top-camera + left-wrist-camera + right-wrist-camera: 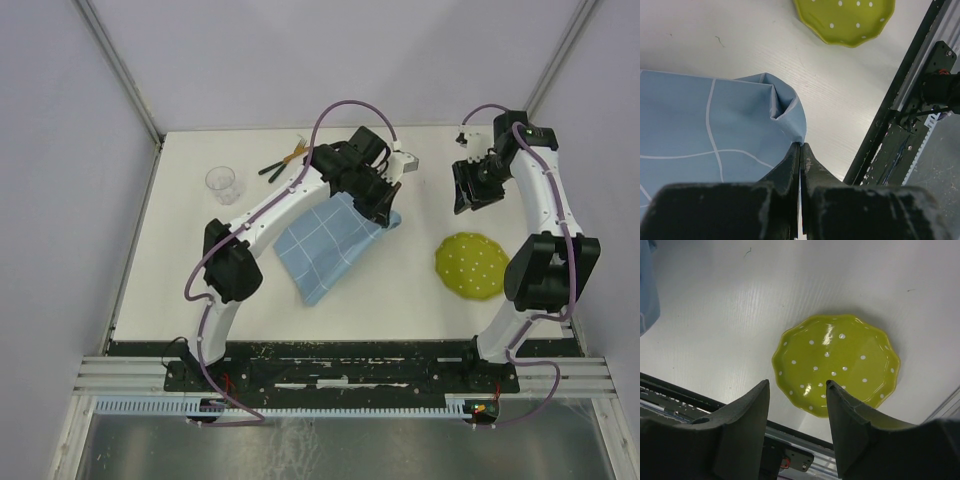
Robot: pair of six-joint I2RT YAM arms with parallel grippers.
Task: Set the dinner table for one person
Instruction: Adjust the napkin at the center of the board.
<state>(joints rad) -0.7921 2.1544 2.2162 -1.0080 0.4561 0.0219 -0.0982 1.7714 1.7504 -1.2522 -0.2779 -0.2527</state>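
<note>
Cloth (690, 125) soft, gridded, plate (837, 365) glossy, scalloped, dotted

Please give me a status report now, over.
Left gripper shut on cloth corner. Right gripper open, empty. Plate on table. Glass at far left, not in way.

dinner table (392, 292), large off-white rectangle, matte, faintly grained; lying flat, level
</note>
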